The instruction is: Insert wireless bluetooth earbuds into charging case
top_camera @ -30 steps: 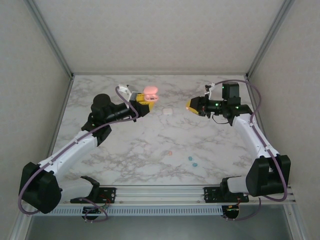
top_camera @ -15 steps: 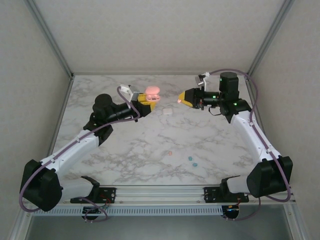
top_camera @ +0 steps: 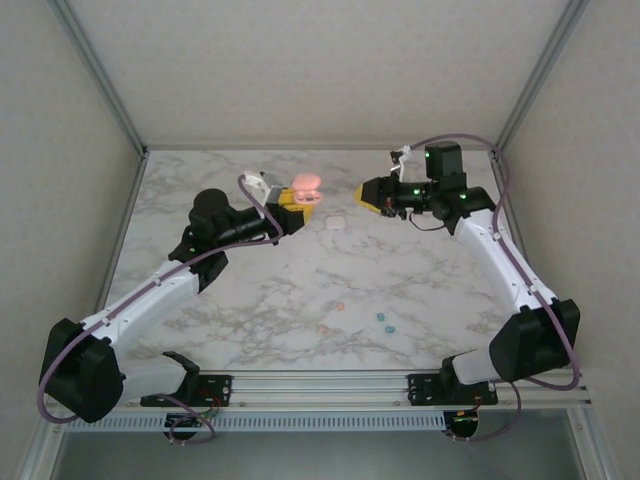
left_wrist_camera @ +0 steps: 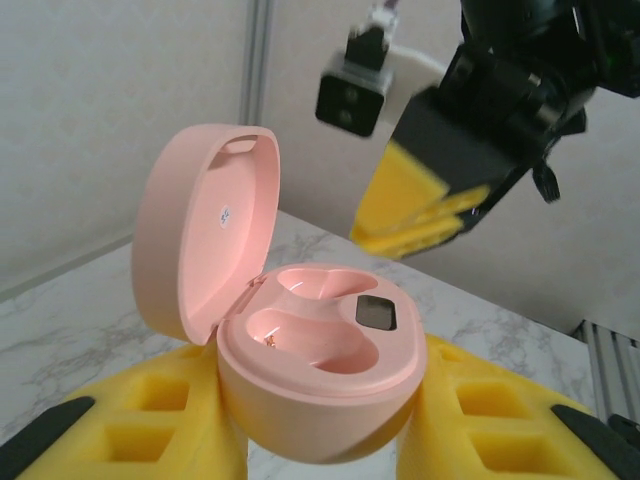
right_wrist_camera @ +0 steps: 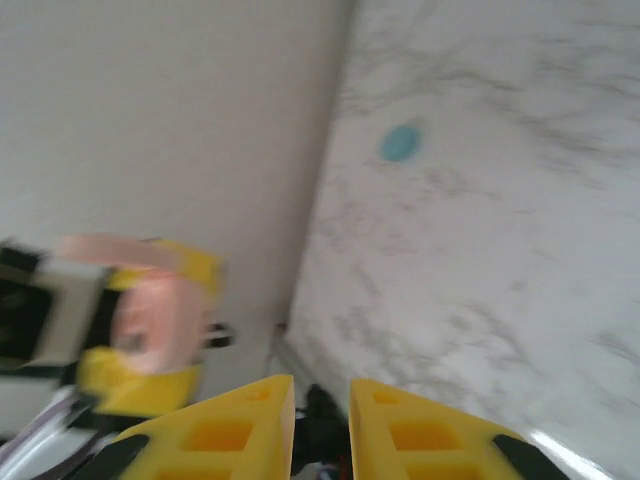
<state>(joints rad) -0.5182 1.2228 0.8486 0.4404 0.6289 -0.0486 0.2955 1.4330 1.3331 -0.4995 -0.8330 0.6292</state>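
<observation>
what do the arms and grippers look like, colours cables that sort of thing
The left arm and right arm have white links, black joint housings and a looping purple cable each. The left gripper and right gripper are black with yellow fingers moulded with square recesses. Green lights glow near the right wrist.

Blur and specks
Motion blur smears the pink case [right_wrist_camera: 150,310] and a teal blob [right_wrist_camera: 400,142] in the right wrist view; earbuds [top_camera: 380,317] on the near desk [top_camera: 430,280] are mere specks; anything between the right pincer's [top_camera: 362,193] tips is too small to tell.
</observation>
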